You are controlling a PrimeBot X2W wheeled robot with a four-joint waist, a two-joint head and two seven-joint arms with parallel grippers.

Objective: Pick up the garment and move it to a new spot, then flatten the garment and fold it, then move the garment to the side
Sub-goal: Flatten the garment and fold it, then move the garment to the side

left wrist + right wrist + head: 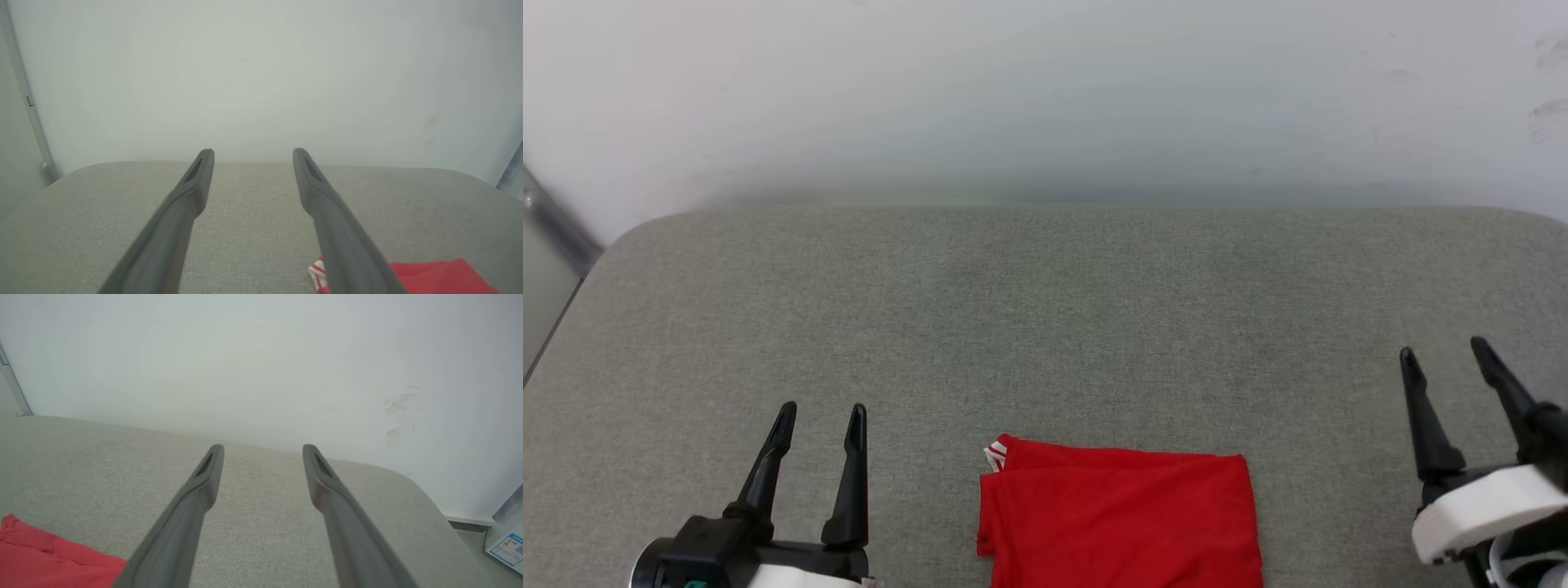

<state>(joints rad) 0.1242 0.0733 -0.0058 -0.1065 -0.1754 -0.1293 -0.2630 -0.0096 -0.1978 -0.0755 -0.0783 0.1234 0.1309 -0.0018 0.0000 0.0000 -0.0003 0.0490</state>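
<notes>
From my station the biggest thing ahead is the pale wall (1045, 82), plain apart from a few dark scuff marks (398, 404) towards its right side. Below it the table (1045, 327) spreads wide, covered in grey woven fabric, with rounded far corners. The garment (1119, 523) lies folded into a flat red rectangle at the near edge of the table, roughly in the middle and between my two hands; its lower part runs off the bottom of the head view. The face that shows is plain red. My left hand (823, 408) hovers to the left of it, near but not touching, its two dark fingers spread apart with nothing between them. My right hand (1443, 347) sits well off to the right and a little further up the table, fingers likewise spread and empty. A grey metal strip (556, 220) runs down the wall past the table's far left corner. At the garment's far left corner a small piece of red-and-white striped trim (995, 454) pokes out. Off the table's right end, in the right wrist view, a white box (506, 547) carries a blue-bordered printed label, its writing too small for me to read.
</notes>
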